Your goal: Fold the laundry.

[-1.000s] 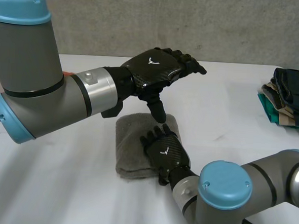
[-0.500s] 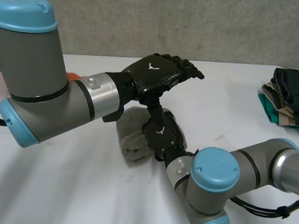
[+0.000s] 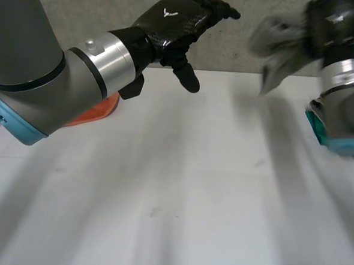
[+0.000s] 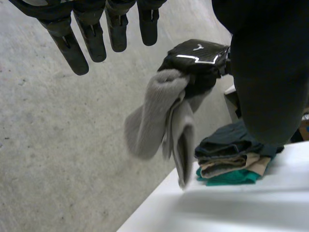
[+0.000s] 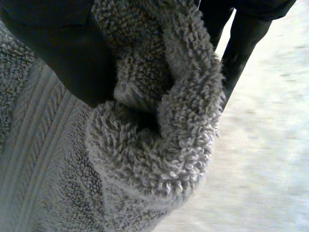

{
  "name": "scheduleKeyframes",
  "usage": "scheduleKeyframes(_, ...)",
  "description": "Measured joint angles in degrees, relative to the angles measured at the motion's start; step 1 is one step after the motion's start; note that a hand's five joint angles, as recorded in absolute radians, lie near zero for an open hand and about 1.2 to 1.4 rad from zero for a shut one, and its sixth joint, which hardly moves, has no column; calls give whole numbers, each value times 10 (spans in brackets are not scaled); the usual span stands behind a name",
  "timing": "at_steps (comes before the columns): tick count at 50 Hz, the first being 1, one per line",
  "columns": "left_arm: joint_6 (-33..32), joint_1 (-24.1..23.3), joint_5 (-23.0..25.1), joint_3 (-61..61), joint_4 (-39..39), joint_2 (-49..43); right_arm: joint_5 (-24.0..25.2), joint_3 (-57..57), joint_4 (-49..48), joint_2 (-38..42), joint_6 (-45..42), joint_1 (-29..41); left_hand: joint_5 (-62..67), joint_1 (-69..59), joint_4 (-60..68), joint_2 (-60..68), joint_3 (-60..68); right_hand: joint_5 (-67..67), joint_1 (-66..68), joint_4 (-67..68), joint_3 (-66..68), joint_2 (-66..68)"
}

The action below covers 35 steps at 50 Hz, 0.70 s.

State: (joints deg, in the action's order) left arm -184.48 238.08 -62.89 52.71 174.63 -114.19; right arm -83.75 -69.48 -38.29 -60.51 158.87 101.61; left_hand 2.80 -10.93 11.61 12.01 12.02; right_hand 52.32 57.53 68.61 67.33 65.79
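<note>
My right hand (image 3: 334, 22) is raised high at the far right, shut on the folded grey towel (image 3: 277, 45), which hangs off the table in the air. In the left wrist view the right hand (image 4: 198, 60) grips the towel (image 4: 161, 116) from above, over the far table edge. The right wrist view has the terry towel (image 5: 145, 145) bunched between the thumb and the fingers (image 5: 58, 48). My left hand (image 3: 178, 18) hovers open above the table's far middle with straight fingers (image 4: 67, 43), holding nothing.
A stack of folded clothes (image 4: 231, 159), dark over beige over teal, lies at the far right of the white table (image 3: 179, 187), partly behind my right arm. An orange object (image 3: 94, 110) sits at the far left behind my left arm.
My right hand closed on the towel and lifted it off the table's middle, up and to the far right. My left hand rose a little.
</note>
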Motion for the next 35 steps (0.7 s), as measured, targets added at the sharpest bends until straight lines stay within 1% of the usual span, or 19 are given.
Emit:
scheduleKeyframes(3, 6, -1, 0, 2, 4, 2, 35, 14, -36, 6, 20, -62, 0, 0, 0, 0, 0, 0, 0, 0, 0, 0)
scheduleKeyframes(4, 8, -2, 1, 3, 5, 2, 55, 20, -58, 14, 32, -94, 0, 0, 0, 0, 0, 1, 0, 0, 0, 0)
scheduleKeyframes(7, 8, -4, 1, 7, 6, 1, 90, 31, -98, 40, 52, -148, 0, 0, 0, 0, 0, 3, 0, 0, 0, 0)
scheduleKeyframes(8, 8, -6, 0, 9, 5, 0, 108, 38, -118, 58, 61, -172, 0, 0, 0, 0, 0, 3, 0, 0, 0, 0)
scheduleKeyframes(12, 7, -11, 0, 14, 5, -7, 161, 59, -164, 130, 81, -231, 0, 0, 0, 0, 0, 3, 0, 0, 0, 0)
scheduleKeyframes(18, 6, -21, -1, 16, 7, -24, 245, 83, -195, 250, 96, -288, 0, 0, 0, 0, 0, 3, 0, 0, 0, 0)
scheduleKeyframes(21, 5, -25, -2, 17, 7, -29, 262, 83, -197, 272, 98, -297, 0, 0, 0, 0, 0, 3, 0, 0, 0, 0)
scheduleKeyframes(22, 5, -28, -2, 17, 7, -33, 277, 79, -198, 291, 98, -308, 0, 0, 0, 0, 0, 9, 0, 0, 3, 0)
scheduleKeyframes(24, 4, -31, -2, 17, 7, -36, 286, 70, -197, 296, 98, -317, 0, 0, 0, 0, 0, 18, 0, -4, -1, -3)
scheduleKeyframes(25, 4, -32, -2, 16, 7, -37, 287, 65, -196, 293, 98, -321, 0, 0, 0, 0, 0, 7, -2, -30, -23, -20)
scheduleKeyframes(26, 4, -33, -2, 16, 7, -37, 288, 59, -195, 288, 99, -324, 0, 0, 0, 0, 0, -39, -23, -91, -83, -75)
scheduleKeyframes(28, 4, -35, -2, 14, 7, -36, 287, 43, -190, 265, 99, -329, 0, 0, 0, 0, 0, -233, -202, -284, -275, -272)
scheduleKeyframes(29, 4, -36, -2, 14, 7, -36, 287, 41, -189, 261, 99, -329, 0, 0, 0, 0, 0, -258, -237, -307, -309, -306)
scheduleKeyframes(30, 4, -37, -2, 13, 7, -35, 283, 30, -181, 240, 100, -331, 0, 0, 0, 0, 0, -392, -356, -439, -428, -427)
scheduleKeyframes(31, 4, -38, -2, 13, 7, -34, 281, 25, -176, 229, 100, -332, 0, 0, 0, 0, 0, -439, -408, -491, -485, -481)
scheduleKeyframes(32, 4, -40, -2, 12, 7, -33, 277, 18, -164, 211, 100, -332, 0, 0, 0, 0, 0, -486, -444, -544, -534, -524)
scheduleKeyframes(35, 4, -45, -2, 12, 7, -29, 266, 6, -112, 161, 102, -333, 0, 0, 0, 0, 0, -498, -446, -566, -554, -535)
